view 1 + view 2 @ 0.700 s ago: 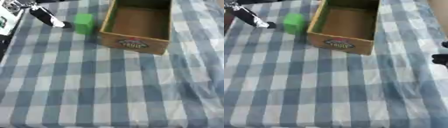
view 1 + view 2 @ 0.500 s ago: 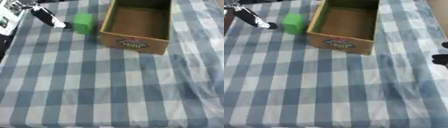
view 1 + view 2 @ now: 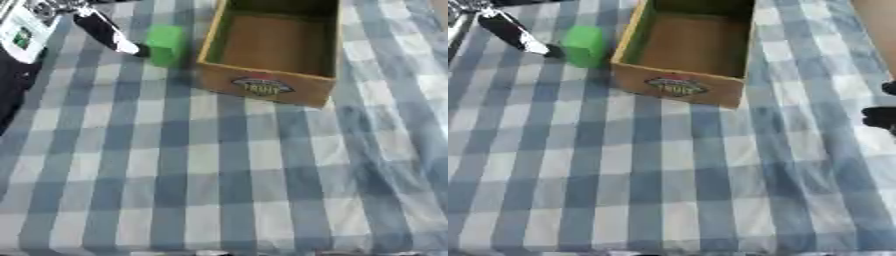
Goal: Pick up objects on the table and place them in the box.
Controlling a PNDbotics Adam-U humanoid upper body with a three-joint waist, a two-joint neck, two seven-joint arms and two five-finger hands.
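My left hand (image 3: pixel 109 34) sits far left, fingertip just beside the green block (image 3: pixel 165 45); I cannot tell its finger state. Risk: nudging the block against the box (image 3: pixel 267 90) wall rather than grasping it. Box looks empty. My right hand (image 3: pixel 881 116) shows at right edge, state unclear.

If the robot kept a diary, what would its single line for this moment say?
left hand: at green block, fingers unclear | right hand: at right edge, idle | box: empty | tablecloth: checked
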